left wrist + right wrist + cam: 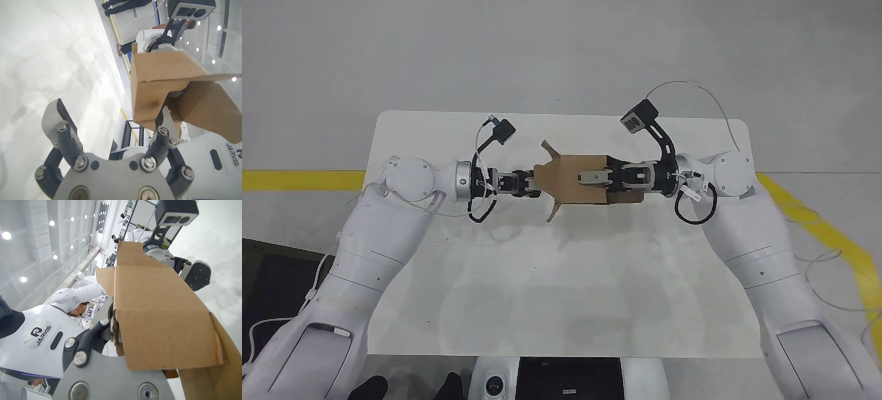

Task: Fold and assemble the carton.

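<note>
Left end effector [112,104] wide open beside carton [160,75]; right end effector [594,178] tight on its wall.

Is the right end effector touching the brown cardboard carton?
Touching. The right wrist view shows the right end effector clamped on the brown cardboard carton, one finger pressed against its wall.

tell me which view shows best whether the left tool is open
The left wrist view: the left tool has both fingers in plain sight, spread wide, one at the carton edge. The top view shows it small at the carton's end. The right wrist view shows one dark pad past the carton.
</note>
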